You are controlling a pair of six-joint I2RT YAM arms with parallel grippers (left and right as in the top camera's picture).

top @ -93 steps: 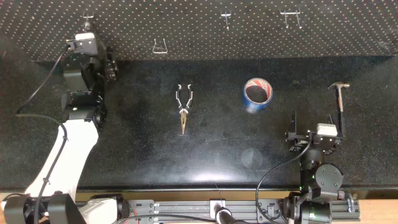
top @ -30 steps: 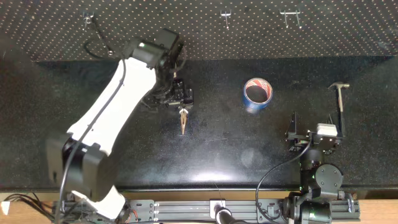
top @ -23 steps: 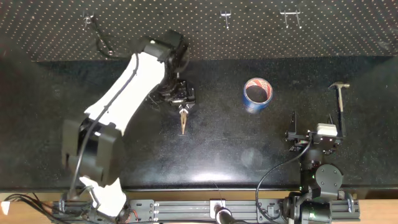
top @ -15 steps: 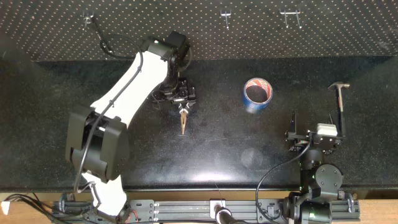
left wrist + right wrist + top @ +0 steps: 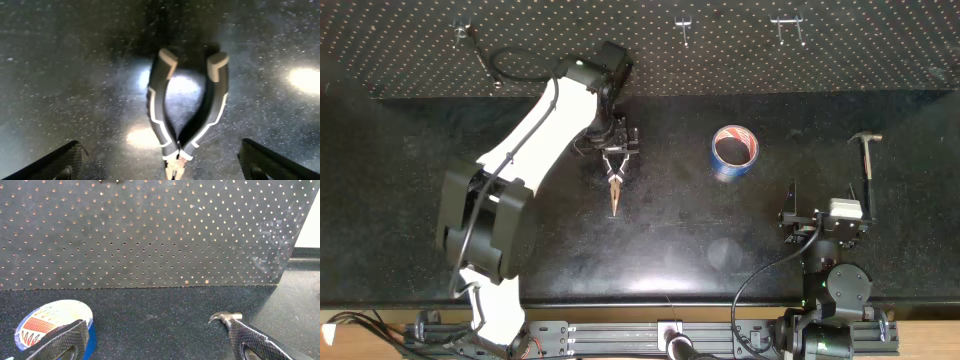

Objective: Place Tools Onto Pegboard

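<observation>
Pegboard [image 5: 720, 50]: upright along the far edge of the worktop [image 5: 700, 260], with wire hooks [image 5: 683, 28] along its upper rows, the leftmost holding a tool.

Left arm: reaches up to the foot of the pegboard, left of its centre. The left end effector [image 5: 160, 145] points down with its fingers wide apart, one either side of the tool and touching neither handle.

Right end effector [image 5: 157, 341]: fingers spread, nothing between them. It faces the pegboard's right half from well back.

Hammer [image 5: 866, 160]: flat on the worktop in front of the pegboard's right end.

Pliers [image 5: 615, 185]: long-nose, flat on the worktop just in front of the pegboard's foot, left of centre. The handles are splayed toward the pegboard and the nose points away from it.

Tape roll [image 5: 734, 152]: in front of the pegboard, right of centre.

Handling (judgement):
- The pliers look like stiff steel, fairly heavy for their size, and not fragile.
- The sleeved handles should give good friction. The bare tapered nose would likely be slippery.
- The joint is free, so squeezing across both handles will probably swing them shut and shift the tool.
- Best hold seems to be low on the handles near the pivot. That is near the balance point and leaves the handle gap free for a hook.
</observation>
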